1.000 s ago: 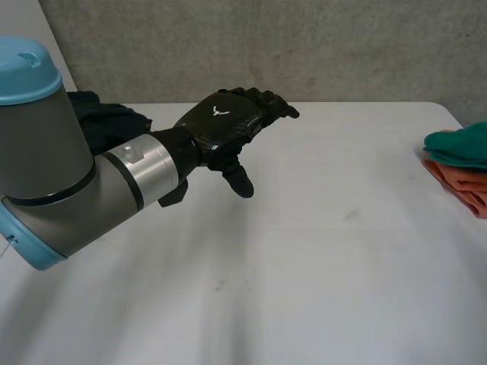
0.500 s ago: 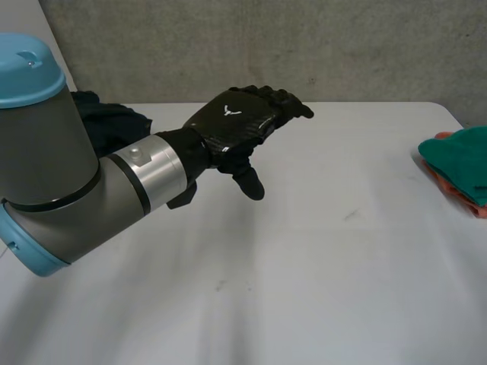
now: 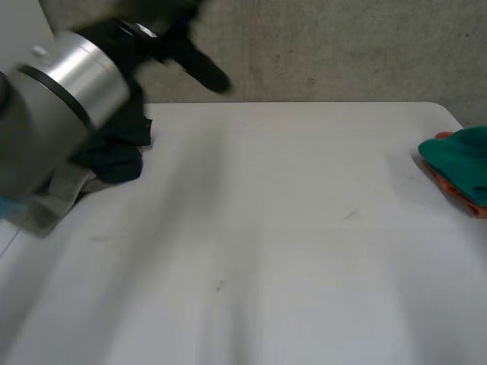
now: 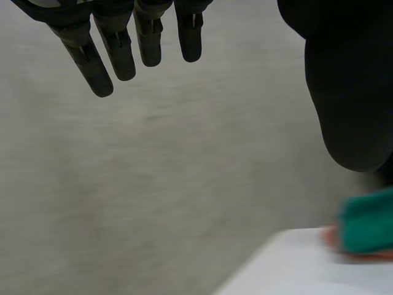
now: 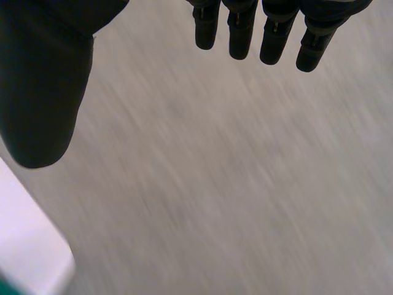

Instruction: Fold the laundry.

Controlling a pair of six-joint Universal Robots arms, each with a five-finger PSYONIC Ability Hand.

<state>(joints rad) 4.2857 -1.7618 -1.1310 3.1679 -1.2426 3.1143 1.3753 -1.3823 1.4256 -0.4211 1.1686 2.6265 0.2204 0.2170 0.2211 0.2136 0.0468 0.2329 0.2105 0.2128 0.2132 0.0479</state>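
Head view: left arm (image 3: 72,80) is up high at the table's far left. The left hand (image 3: 199,67) is in front of the wall (image 3: 342,46), above the table (image 3: 289,251) & touching nothing. A dark laundry pile (image 3: 114,148) sits at the table's left edge below the arm, w/ a pale cloth (image 3: 65,199) partly under it. Well apart, at the right edge, a green cloth (image 3: 464,160) lies on an orange cloth (image 3: 456,195). Left wrist view: fingers (image 4: 116,52) are straight & a little spread, thumb off to the side, nothing in the grasp. The wall is behind them, & past the thumb is a table corner w/ the green cloth on the orange one. Right wrist view: right hand (image 5: 43,92) is slack too, fingers (image 5: 276,37) straight, thumb apart, holding nothing. The wall is behind, w/ a table corner beside the thumb & a sliver of green at it.
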